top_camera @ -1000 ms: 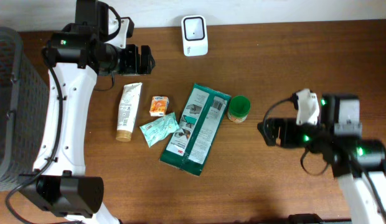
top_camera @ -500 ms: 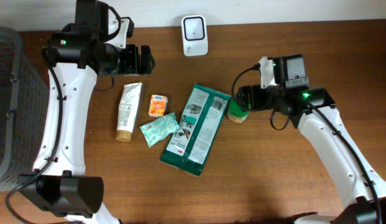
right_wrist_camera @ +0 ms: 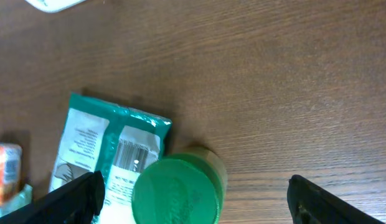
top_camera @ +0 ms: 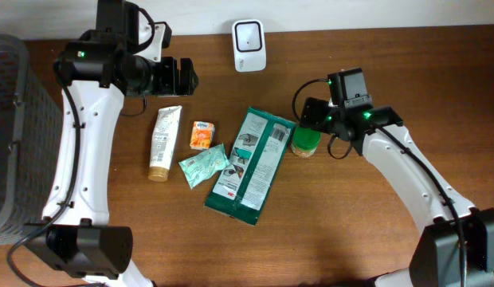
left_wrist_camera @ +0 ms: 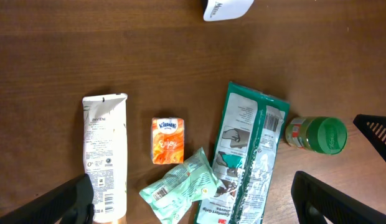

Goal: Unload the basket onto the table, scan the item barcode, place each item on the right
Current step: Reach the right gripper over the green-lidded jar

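Jar [top_camera: 305, 140], centre-right in the overhead view beside the pouch [top_camera: 252, 163], is lined up under the spread right gripper [right_wrist_camera: 194, 198], likely for pickup toward the scanner [top_camera: 249, 34] at top centre; left gripper [top_camera: 186, 76] is parked spread, upper left.

checkout mock-up: barcode scanner [top_camera: 249, 45], shopping basket [top_camera: 24, 119]

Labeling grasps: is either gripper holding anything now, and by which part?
Nothing is held. The right gripper hangs open over the green-lidded jar; the left gripper is open and empty too.

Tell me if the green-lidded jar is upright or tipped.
Upright: the jar shows its round green lid facing the overhead camera.
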You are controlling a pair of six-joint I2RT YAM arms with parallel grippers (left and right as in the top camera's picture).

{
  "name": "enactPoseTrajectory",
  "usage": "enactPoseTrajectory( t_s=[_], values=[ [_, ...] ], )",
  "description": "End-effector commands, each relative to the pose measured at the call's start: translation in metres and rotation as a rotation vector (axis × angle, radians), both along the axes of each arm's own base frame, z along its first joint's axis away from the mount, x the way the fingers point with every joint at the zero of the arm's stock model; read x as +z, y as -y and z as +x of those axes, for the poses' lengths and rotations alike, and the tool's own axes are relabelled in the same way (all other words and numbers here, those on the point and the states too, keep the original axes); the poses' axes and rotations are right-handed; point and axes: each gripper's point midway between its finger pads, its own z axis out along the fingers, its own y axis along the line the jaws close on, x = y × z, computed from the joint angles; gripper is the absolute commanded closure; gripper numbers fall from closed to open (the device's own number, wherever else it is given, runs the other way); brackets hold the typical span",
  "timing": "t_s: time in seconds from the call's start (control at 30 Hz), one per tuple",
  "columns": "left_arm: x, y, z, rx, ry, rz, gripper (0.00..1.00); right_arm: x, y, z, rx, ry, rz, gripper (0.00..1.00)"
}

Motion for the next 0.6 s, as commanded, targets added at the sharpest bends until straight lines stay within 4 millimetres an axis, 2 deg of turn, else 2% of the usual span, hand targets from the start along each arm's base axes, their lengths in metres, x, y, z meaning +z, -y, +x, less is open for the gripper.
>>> enactPoseTrajectory(
  t_s=[0.0, 0.07, 0.17, 0.33, 0.57],
  values=[
    [0.012, 0.001, 0.000, -0.020, 0.034, -0.004, 0.01, -0.015, -0.005, 0.007, -0.058, -0.037, 0.035, 0.09],
    [0.012, 0.001, 0.000, -0.020, 0.034, -0.004, 0.01, -0.024, -0.006, 0.008, -0.056, -0.055, 0.034, 0.10],
    [0.012, 0.001, 0.000, -0.020, 0.034, -0.004, 0.01, -0.028, -0.012, 0.010, -0.015, -0.052, 0.038, 0.10],
    [0.012, 0.001, 0.000, -0.020, 0.035, -0.004, 0.01, -0.035, -0.037, 0.010, 0.107, -0.039, 0.001, 0.10],
    [0.012, 0.001, 0.000, -0.020, 0.034, -0.004, 0.01, -0.045, -0.032, 0.004, 0.131, -0.075, -0.041, 0.10]
  ],
)
